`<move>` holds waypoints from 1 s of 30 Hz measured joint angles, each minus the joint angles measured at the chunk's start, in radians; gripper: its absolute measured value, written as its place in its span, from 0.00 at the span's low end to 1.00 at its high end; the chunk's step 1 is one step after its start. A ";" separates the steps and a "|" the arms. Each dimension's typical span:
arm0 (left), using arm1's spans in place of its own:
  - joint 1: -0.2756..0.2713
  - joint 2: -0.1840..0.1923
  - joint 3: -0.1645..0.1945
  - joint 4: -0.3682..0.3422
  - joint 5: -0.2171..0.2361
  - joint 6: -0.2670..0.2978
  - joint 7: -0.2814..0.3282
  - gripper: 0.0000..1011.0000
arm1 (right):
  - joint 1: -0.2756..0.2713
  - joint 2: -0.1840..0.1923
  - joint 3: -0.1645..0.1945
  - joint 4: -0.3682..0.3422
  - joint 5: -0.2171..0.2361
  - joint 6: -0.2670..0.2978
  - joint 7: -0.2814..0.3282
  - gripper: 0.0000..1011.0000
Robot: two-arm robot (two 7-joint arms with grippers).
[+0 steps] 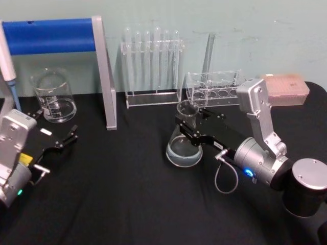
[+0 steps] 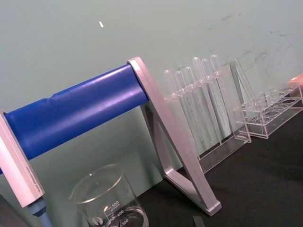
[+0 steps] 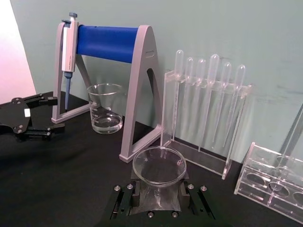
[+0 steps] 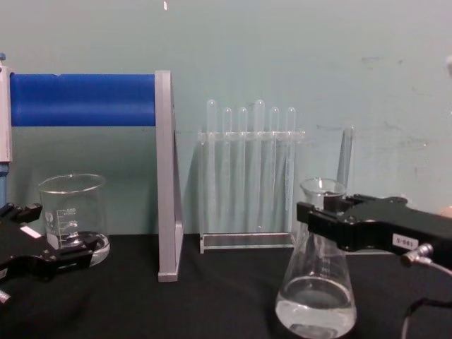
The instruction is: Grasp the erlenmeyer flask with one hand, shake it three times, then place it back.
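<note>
The right gripper (image 1: 188,124) is closed narrowly on the flask (image 1: 184,148) at its neck. The chest view shows liquid (image 4: 316,311) below the gripper, while the right wrist view looks into the flask's mouth. The left gripper (image 1: 61,150) sits far off, spread open.

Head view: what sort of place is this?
Most likely a chemistry lab bench: the right gripper clasps an erlenmeyer flask by its neck, near a rack of test tubes, a glass beaker and a pipette on its blue stand. The left gripper sits parked, open.
</note>
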 joint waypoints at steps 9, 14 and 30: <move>0.000 0.000 0.000 0.000 0.000 0.000 0.000 0.99 | 0.001 -0.004 -0.009 0.017 -0.006 0.007 0.000 0.44; 0.000 0.000 0.000 0.000 0.000 0.000 0.000 0.99 | 0.001 -0.006 -0.012 0.021 -0.009 0.010 -0.001 0.44; 0.000 0.000 0.000 0.000 0.000 0.000 0.000 0.99 | -0.002 -0.009 -0.016 0.028 -0.015 0.019 -0.002 0.44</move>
